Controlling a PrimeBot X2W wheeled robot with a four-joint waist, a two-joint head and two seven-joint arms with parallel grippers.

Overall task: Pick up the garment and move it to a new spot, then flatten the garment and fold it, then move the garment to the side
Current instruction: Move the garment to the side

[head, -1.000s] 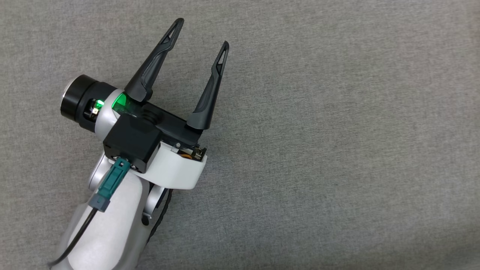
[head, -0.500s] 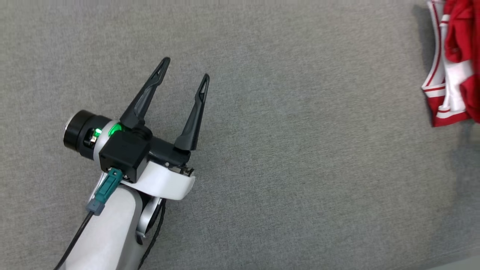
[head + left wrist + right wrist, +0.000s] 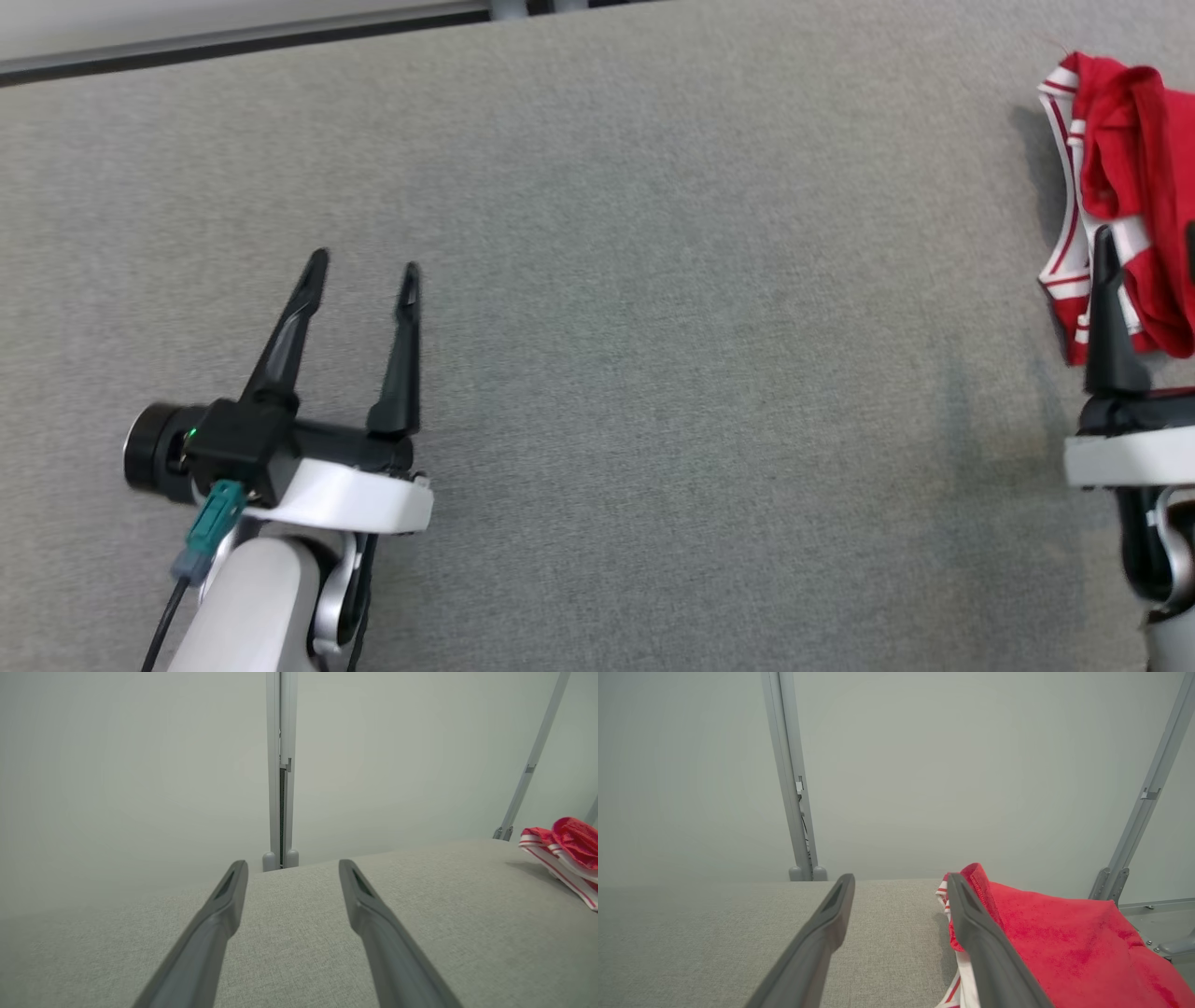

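The head camera looks steeply down on the grey table [image 3: 653,280] from high enough to take in the whole left claw [image 3: 365,262], with the table's far edge beyond its fingertips. The left wrist camera sits low behind that claw, close over the cloth, facing along the fingers toward a pale wall [image 3: 140,765] and an upright post [image 3: 280,765] ahead of the tips. The right wrist camera sits likewise behind the right claw [image 3: 900,878], also facing a pale wall. All three share the table and the red garment [image 3: 1134,187], well right of the left claw and close ahead of the right claw, toward its right side
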